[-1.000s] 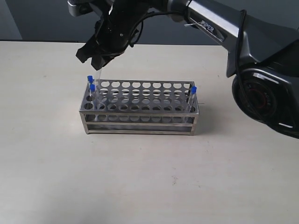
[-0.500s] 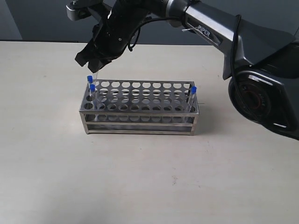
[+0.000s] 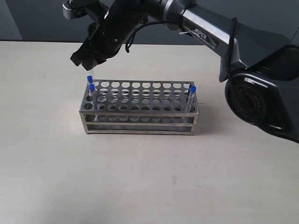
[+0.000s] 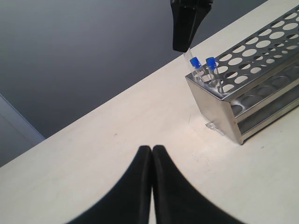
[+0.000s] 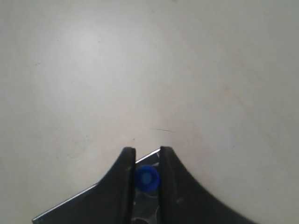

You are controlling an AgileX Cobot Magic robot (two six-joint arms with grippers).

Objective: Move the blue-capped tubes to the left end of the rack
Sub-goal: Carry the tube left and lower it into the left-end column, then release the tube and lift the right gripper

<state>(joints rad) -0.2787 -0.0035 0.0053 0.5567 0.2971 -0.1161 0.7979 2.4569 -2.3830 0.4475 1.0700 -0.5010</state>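
The silver rack (image 3: 140,122) stands mid-table. Two blue-capped tubes (image 3: 89,79) (image 3: 92,87) sit in holes at its left end, and one more (image 3: 193,89) at its right end. My right gripper (image 3: 87,60) reaches across and hangs just above the rack's left end. It is shut on another blue-capped tube (image 5: 147,178), whose clear body (image 3: 92,70) hangs below the fingers over the rack's back left corner. My left gripper (image 4: 152,147) is shut and empty, low over bare table to the left of the rack (image 4: 217,109); the exterior view does not show it.
The right arm's dark round joint hangs over the table's right side. The arm's link (image 3: 210,32) spans above the rack's back. The table's far edge meets a dark wall (image 3: 37,18).
My right gripper has carried the held tube leftward, from over the rack's second column to its left end. The tubes in the rack have not moved.
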